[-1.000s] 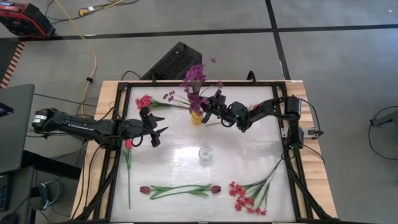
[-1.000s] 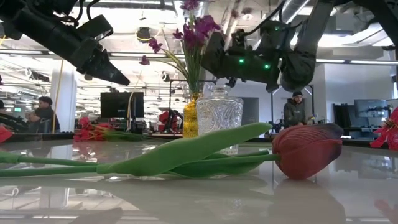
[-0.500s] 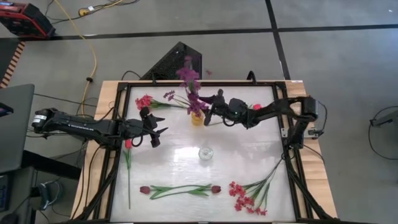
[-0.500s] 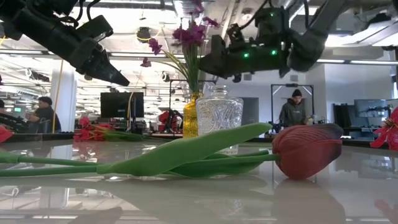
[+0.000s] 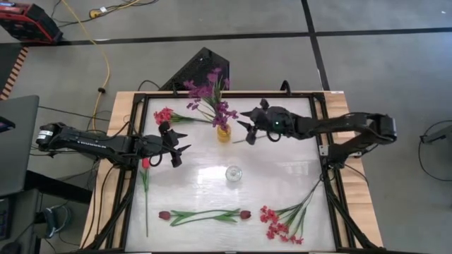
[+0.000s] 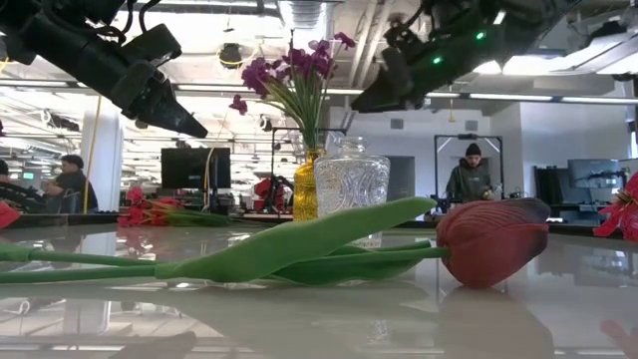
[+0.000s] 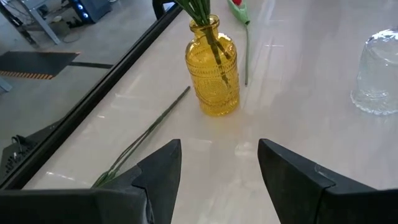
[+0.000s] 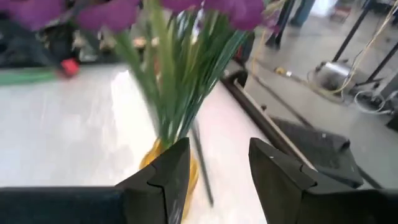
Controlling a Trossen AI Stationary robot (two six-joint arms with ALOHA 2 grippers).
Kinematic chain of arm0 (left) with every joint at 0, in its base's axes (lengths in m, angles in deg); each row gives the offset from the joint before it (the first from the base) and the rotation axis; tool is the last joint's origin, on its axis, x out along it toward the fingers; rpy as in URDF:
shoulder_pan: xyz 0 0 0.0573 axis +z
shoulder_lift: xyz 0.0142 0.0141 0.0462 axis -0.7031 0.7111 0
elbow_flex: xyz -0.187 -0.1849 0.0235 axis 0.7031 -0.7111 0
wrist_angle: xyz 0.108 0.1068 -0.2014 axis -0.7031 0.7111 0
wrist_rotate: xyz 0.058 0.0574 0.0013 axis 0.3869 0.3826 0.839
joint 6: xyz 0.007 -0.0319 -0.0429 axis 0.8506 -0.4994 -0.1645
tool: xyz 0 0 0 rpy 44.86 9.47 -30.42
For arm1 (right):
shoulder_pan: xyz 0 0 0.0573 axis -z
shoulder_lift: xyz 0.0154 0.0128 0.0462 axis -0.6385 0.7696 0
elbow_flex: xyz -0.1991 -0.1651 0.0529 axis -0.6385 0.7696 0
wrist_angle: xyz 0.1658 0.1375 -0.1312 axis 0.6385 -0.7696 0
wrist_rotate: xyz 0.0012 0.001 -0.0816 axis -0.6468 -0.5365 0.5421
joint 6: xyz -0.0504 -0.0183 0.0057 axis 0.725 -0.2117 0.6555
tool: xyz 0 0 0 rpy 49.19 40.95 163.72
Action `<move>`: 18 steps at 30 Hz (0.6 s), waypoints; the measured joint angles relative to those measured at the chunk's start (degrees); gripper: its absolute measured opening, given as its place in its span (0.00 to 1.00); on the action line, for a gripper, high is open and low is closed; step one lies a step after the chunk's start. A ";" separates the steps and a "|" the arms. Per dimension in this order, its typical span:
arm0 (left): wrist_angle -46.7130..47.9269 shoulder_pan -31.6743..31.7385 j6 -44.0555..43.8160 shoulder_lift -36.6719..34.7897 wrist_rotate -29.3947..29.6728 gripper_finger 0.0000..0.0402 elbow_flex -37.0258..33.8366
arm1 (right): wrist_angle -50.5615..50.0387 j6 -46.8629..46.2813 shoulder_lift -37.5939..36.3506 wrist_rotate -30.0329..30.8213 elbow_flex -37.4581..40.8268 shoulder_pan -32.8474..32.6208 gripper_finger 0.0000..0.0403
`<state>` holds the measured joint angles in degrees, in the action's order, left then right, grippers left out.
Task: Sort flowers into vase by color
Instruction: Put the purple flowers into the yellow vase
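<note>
Purple-magenta blossom sprigs stand upright in the ribbed yellow glass vase at the far centre of the table; stalks visible inside the glass in the left wrist view. One loose red-pink sprig lies just left of the vase, at far left. Clear cut-glass vase sits mid-table, nothing in it as far as the high view shows. Two dark maroon tulip buds with green stalks and leaves lie along the near edge, centre-left. Red-pink blossom sprigs lie near right. A single red tulip bud lies on the left side, stalk running toward the near edge.

Right gripper hangs just right of the yellow vase, above the table, fingers apart, nothing between them; purple blooms fill the view ahead. Left gripper hovers left of the vase, fingers spread, also holding nothing.

Surface: glossy white tabletop, reflective, black frame rail around it on a wooden base. Floor is grey concrete with a yellow cable and a red box at far left. The low view shows an open office beyond: ceiling lights, monitors, a seated person at left and a standing person at right.
</note>
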<state>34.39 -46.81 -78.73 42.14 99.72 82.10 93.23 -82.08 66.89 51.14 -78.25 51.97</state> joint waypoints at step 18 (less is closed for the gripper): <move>-12.19 23.10 -1.18 6.40 5.22 0.51 0.04 | -12.71 -4.61 -7.83 0.05 0.00 -4.91 0.45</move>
<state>22.21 -23.72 -79.91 48.54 104.95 82.14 80.52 -86.69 59.06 51.20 -78.25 47.06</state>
